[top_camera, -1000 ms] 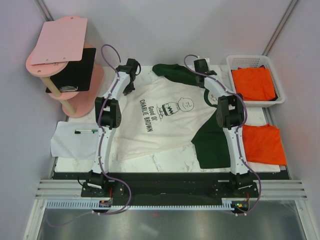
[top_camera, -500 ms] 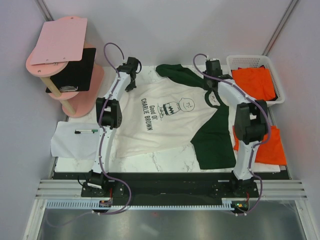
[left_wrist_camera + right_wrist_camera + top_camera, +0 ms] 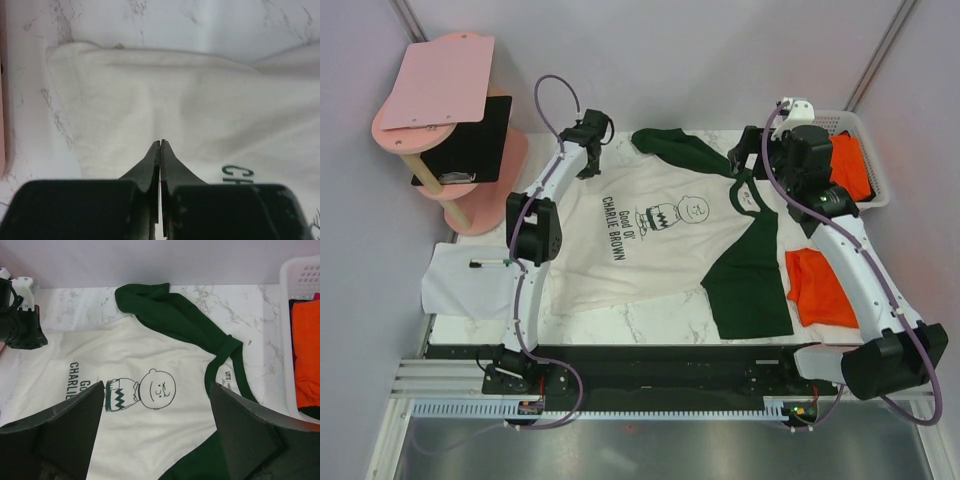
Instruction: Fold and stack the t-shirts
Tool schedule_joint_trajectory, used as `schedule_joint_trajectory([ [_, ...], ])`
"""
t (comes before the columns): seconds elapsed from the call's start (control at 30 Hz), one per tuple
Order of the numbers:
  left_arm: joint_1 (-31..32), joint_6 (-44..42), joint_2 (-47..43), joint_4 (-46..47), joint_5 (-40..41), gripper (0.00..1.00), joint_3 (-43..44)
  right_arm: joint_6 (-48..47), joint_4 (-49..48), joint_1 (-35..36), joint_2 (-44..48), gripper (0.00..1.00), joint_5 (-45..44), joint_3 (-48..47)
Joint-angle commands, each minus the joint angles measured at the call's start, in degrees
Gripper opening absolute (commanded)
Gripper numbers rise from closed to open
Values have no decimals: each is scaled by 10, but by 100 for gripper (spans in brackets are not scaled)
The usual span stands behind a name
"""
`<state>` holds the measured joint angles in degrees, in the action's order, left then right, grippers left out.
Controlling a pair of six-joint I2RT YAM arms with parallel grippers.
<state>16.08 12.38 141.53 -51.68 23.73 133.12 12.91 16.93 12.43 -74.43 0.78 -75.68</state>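
Observation:
The cream t-shirt (image 3: 660,235) with dark green sleeves and a Charlie Brown print (image 3: 150,390) lies spread on the marble table. My left gripper (image 3: 588,162) is at its far left hem corner, and its jaws (image 3: 161,143) are shut with the cream cloth (image 3: 150,90) drawn up towards the tips. Lifted above the collar (image 3: 225,355), my right gripper (image 3: 748,160) (image 3: 157,386) is wide open and holds nothing. One orange t-shirt (image 3: 820,290) lies at the right of the table. Another orange t-shirt (image 3: 845,165) sits in the basket.
A white plastic basket (image 3: 820,120) (image 3: 300,270) stands at the back right. At the back left is a pink stand (image 3: 440,110) with a black clipboard (image 3: 470,150). White paper sheets (image 3: 460,290) with a pen lie at the left edge.
My right gripper opened, let go of the shirt near the collar and lifted away, and its arm swung out to the right. The left gripper stayed shut and shifted slightly farther back.

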Motion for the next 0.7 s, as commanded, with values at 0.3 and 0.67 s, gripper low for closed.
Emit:
schedule_joint_trajectory([
  [0.3,25,77,-158,18,13,2,-290,28,57,1,121,98,36,104],
  [0.67,22,88,-82,-10,9,2,-272,16,76,1,121,98,24,104],
])
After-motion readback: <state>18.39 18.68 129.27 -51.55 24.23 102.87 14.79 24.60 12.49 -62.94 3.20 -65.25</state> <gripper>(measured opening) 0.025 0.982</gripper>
